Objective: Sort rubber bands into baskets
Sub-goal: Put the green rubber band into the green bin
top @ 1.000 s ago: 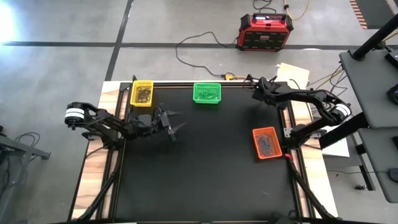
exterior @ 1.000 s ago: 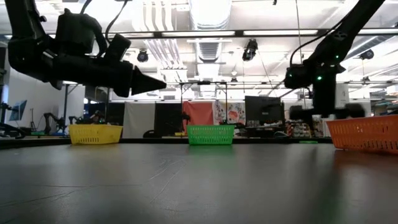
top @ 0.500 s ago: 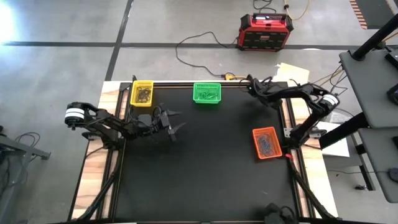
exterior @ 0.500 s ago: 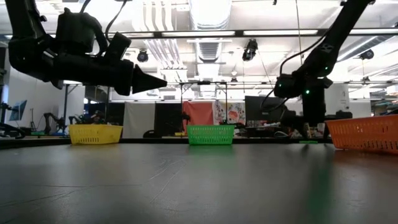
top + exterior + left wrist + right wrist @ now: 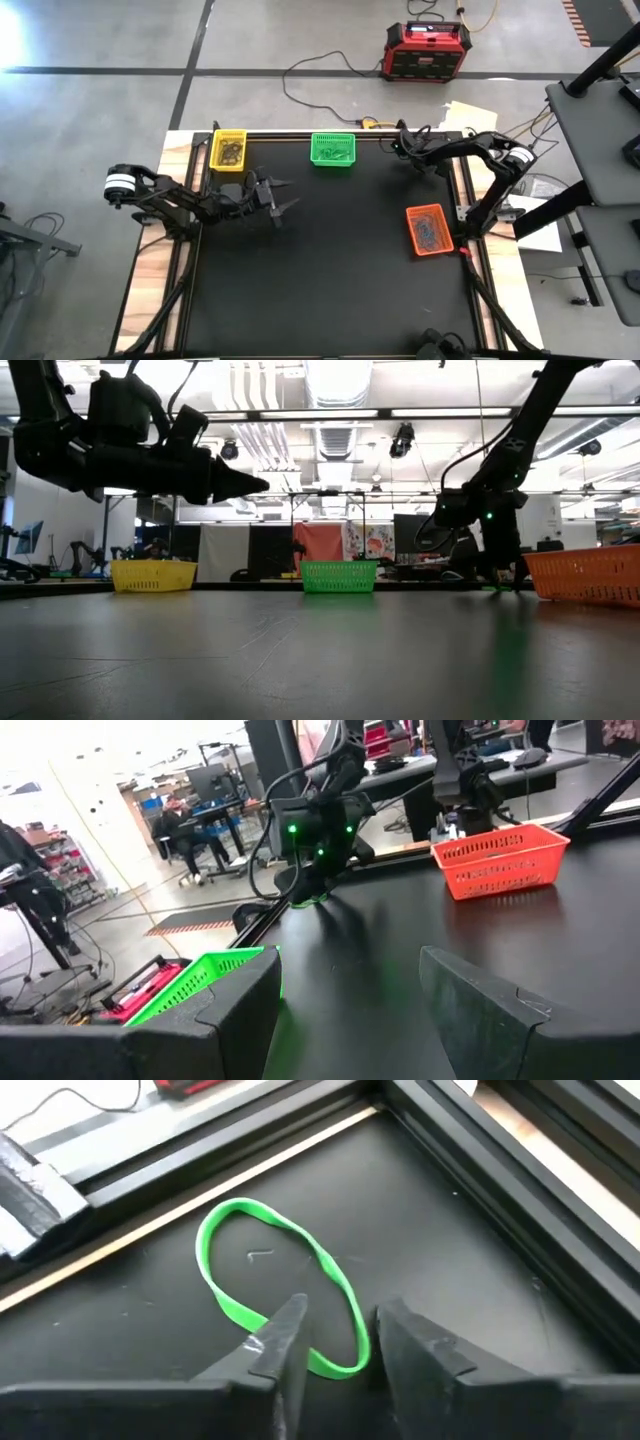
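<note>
Right hand (image 5: 335,1345) half-closed astride a green rubber band (image 5: 275,1280), fingers at its edge.

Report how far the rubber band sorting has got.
Done: the yellow basket, green basket and orange basket all hold bands. In hand: the right gripper is down over a green rubber band in the table's far right corner, fingers astride its edge. The left gripper waits open. Left: lifting and binning it.
</note>
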`<state>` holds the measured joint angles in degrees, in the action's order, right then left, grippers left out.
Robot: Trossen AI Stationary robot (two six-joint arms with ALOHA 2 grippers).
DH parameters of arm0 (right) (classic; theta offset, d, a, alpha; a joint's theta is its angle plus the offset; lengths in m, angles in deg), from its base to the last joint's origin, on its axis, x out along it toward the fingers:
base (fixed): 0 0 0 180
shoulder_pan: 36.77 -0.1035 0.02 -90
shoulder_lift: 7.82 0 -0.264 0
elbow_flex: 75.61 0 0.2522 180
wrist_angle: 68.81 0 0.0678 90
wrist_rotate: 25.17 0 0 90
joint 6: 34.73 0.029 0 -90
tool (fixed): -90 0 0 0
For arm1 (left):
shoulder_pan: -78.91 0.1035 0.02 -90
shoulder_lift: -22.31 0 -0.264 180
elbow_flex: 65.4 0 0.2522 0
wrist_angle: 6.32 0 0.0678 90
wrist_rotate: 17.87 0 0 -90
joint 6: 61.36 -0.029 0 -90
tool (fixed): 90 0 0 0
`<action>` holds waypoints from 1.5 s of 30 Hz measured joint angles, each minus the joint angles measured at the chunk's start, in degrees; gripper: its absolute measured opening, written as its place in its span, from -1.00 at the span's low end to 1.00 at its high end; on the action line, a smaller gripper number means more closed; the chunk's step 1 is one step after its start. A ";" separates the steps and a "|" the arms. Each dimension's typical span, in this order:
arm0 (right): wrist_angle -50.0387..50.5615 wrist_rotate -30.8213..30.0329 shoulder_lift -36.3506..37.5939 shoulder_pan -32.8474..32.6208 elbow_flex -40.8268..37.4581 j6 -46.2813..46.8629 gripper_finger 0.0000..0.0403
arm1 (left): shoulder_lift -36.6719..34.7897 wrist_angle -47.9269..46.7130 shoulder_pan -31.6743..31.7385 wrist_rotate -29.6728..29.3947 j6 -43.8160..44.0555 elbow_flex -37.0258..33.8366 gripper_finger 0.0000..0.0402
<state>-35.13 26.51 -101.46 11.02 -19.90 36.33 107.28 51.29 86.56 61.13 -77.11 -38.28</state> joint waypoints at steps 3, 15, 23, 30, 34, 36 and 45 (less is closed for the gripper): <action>-2.01 -1.34 -1.28 -1.29 0.01 0.69 -0.56 | 0.00 -0.13 0.04 -0.18 -0.11 0.00 0.11; -4.54 -2.15 -1.33 -4.09 -0.05 -2.47 -0.95 | 0.07 -1.18 0.06 1.50 0.33 -0.09 0.11; -9.55 -4.09 3.20 -13.65 -0.05 -14.81 -0.96 | -0.36 -1.25 0.06 1.44 0.09 -3.05 0.11; -15.11 -0.11 6.08 -21.58 -0.05 -23.16 -0.96 | -4.09 -0.91 0.13 -0.53 0.41 -6.94 0.11; -14.33 0.48 6.98 -23.16 -0.05 -25.94 -0.96 | -5.58 -0.90 0.11 -0.55 1.19 -7.96 0.11; -14.20 1.71 6.99 -21.47 -0.05 -25.48 -0.96 | -6.07 -0.88 0.11 -0.55 1.74 -7.86 0.11; -11.24 7.56 6.13 -11.36 -0.10 -21.20 -0.55 | -6.16 -2.12 0.06 -0.64 2.33 -7.65 0.11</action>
<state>-46.36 34.07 -95.32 -0.34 -20.00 15.13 101.12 49.17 86.62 60.49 -74.78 -45.93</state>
